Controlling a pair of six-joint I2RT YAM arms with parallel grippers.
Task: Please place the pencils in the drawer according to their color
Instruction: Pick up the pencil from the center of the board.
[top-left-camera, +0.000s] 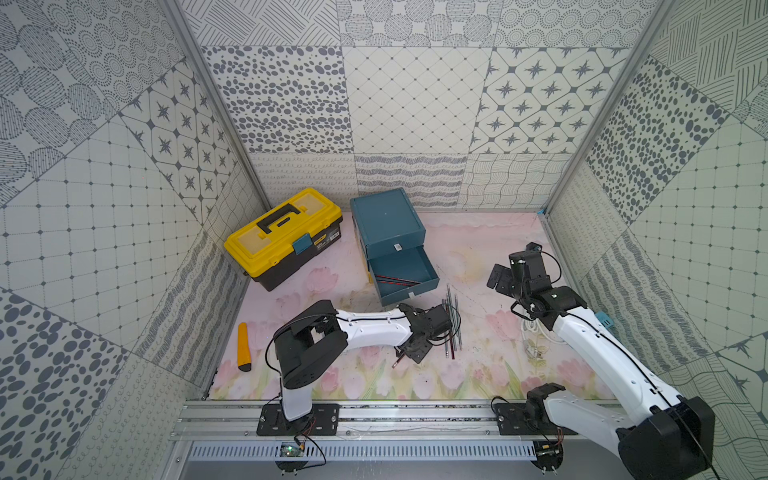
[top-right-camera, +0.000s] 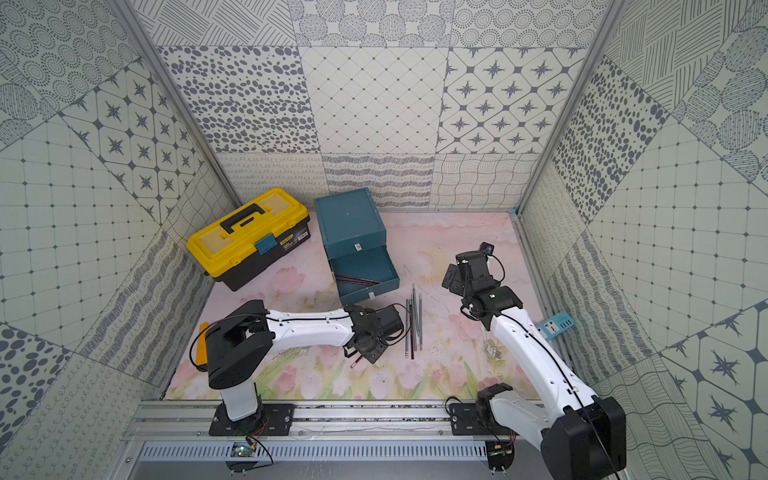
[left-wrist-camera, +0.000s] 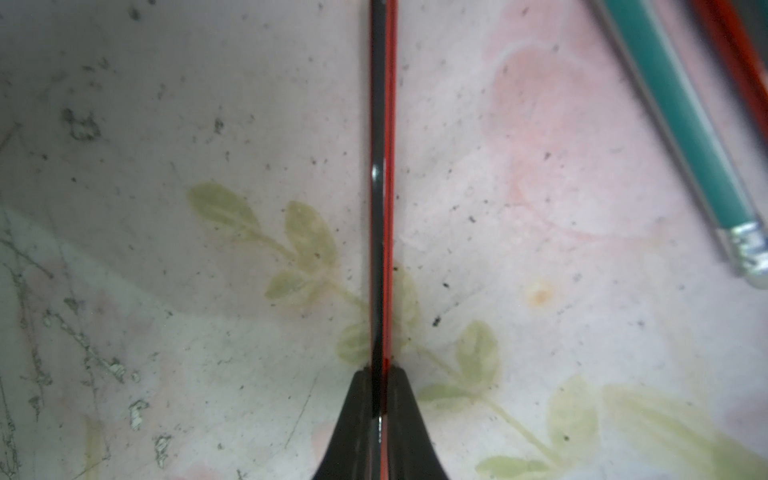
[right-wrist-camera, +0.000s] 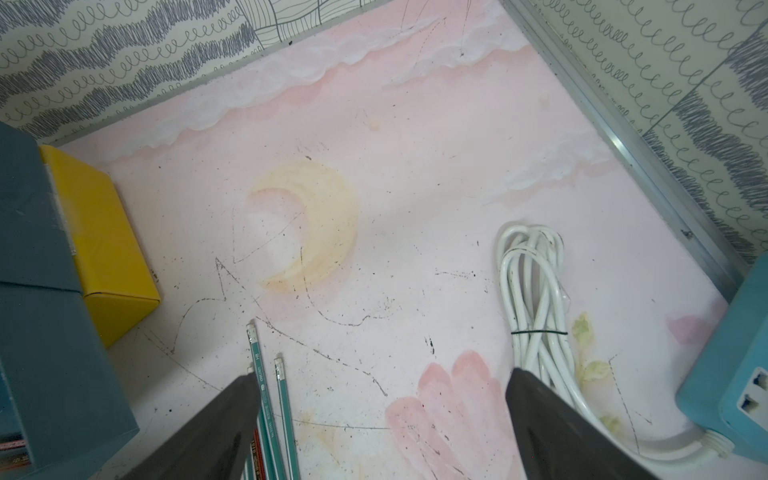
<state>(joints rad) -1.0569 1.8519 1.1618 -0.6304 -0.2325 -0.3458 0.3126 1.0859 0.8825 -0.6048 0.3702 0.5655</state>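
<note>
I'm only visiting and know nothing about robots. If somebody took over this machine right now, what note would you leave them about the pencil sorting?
The left end effector is shut on a red-and-black pencil.
The right end effector is open and holds nothing.
The cabinet has its middle drawer pulled out.
Done: a few red-and-black pencils lie in that drawer.
Left: the held pencil, plus the loose pencils on the mat near the drawer, teal ones among them.
</note>
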